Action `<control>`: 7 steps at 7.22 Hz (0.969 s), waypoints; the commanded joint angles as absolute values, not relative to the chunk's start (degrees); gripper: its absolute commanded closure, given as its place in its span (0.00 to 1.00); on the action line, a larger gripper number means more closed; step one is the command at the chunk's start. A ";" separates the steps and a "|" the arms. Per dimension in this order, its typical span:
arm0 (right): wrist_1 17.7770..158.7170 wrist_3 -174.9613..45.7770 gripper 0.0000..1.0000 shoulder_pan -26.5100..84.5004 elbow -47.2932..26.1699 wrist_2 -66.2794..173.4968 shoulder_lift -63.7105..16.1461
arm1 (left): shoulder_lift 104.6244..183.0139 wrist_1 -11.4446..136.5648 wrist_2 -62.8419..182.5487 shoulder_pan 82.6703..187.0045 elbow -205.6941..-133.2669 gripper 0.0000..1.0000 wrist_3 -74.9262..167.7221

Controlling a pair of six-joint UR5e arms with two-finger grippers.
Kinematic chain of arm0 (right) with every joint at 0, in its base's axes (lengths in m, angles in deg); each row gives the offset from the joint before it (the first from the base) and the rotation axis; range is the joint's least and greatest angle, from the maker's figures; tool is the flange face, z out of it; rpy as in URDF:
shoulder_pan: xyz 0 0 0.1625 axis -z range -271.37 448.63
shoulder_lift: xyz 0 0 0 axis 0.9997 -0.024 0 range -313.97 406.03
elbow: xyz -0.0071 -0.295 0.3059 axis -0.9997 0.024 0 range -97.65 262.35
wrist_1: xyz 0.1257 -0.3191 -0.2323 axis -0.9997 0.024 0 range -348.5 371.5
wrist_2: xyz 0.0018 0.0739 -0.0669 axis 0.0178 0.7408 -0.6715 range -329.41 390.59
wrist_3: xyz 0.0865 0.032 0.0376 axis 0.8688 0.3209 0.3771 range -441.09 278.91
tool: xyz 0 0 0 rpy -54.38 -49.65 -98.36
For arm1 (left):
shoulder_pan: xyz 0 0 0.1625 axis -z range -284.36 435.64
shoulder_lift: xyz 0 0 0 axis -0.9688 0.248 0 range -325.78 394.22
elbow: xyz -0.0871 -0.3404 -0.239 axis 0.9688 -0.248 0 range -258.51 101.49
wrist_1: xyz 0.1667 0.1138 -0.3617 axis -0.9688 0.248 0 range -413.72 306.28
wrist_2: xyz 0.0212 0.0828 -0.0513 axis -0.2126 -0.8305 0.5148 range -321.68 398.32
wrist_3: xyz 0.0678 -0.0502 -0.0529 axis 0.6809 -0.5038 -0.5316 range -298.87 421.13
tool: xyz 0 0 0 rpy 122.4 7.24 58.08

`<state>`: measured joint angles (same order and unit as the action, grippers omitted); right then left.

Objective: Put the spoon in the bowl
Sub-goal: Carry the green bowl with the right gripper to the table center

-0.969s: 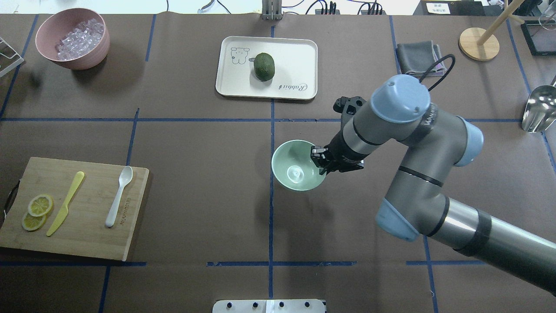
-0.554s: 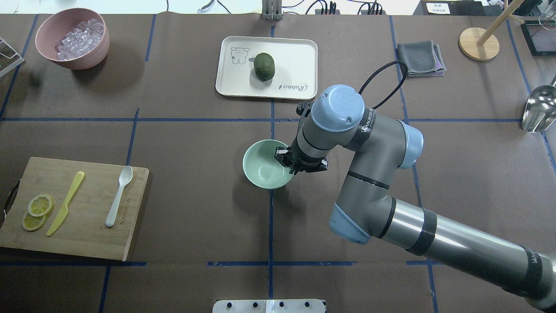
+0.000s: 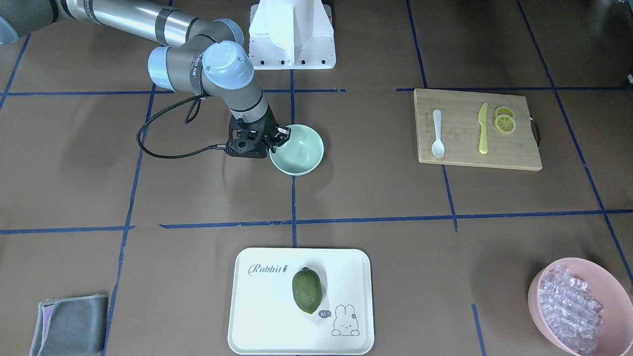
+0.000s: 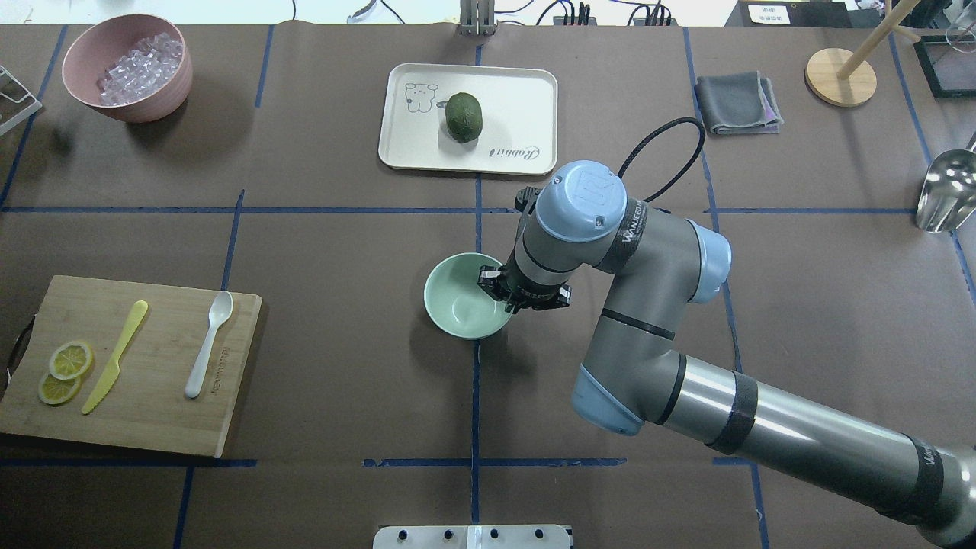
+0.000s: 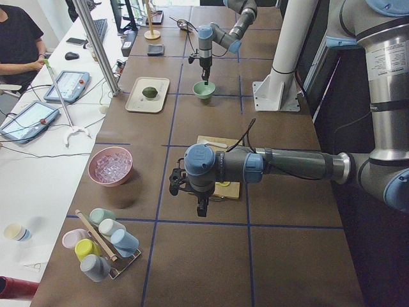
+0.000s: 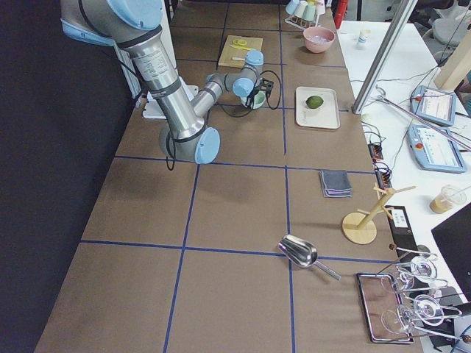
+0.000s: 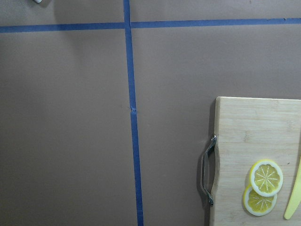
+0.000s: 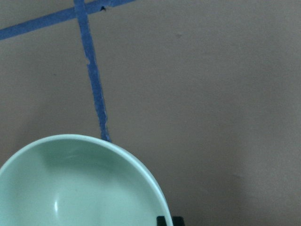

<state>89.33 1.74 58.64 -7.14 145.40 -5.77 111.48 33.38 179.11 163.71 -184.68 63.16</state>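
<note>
The white spoon (image 4: 207,343) lies on the wooden cutting board (image 4: 152,427) at the table's left, scoop pointing away from me; it also shows in the front-facing view (image 3: 437,133). The pale mint-green bowl (image 4: 461,297) sits upright at the table's middle, on the blue centre line, empty. My right gripper (image 4: 507,293) is shut on the bowl's right rim (image 3: 279,141); the right wrist view shows the bowl (image 8: 80,188) just below the camera. My left gripper (image 5: 201,208) shows only in the exterior left view, above the table by the board; I cannot tell if it is open or shut.
A yellow knife (image 4: 114,357) and lemon slices (image 4: 65,370) share the board. A pink bowl of clear cubes (image 4: 126,69) stands far left. A white tray (image 4: 526,99) with a green fruit (image 4: 464,117) lies beyond the bowl. A grey cloth (image 4: 738,103) and a metal scoop (image 4: 945,198) are at right.
My right arm has carried the green bowl leftward, from right of the centre line onto it, then a little nearer to me. The spoon has not moved.
</note>
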 commanded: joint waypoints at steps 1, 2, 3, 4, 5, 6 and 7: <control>89.46 1.79 0.96 58.39 -7.48 145.46 -6.00 | 111.48 33.38 179.12 163.71 -184.68 0.00 63.15; 89.37 1.79 0.68 58.48 -7.48 145.46 -6.53 | 111.48 33.38 179.12 163.71 -184.68 0.00 63.15; 89.46 1.79 0.37 58.48 -7.48 145.37 -6.88 | 111.48 33.38 179.12 163.71 -185.12 0.00 63.15; 89.46 1.79 0.01 58.48 -7.91 145.20 -7.23 | 111.39 33.29 179.12 163.71 -185.82 0.00 62.89; 89.46 1.70 0.00 58.13 -9.05 145.46 -7.58 | 111.39 33.38 179.12 163.71 -185.91 0.00 63.15; 89.63 1.35 0.00 56.39 -14.37 146.59 -10.72 | 111.48 33.38 179.38 163.53 -186.00 0.00 62.71; 89.72 1.00 0.00 53.06 -21.21 149.30 -16.49 | 111.65 33.73 184.17 162.75 -186.09 0.00 62.54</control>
<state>89.60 1.39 56.16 -14.20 146.87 -11.07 111.50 33.46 180.51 163.39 -185.95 62.79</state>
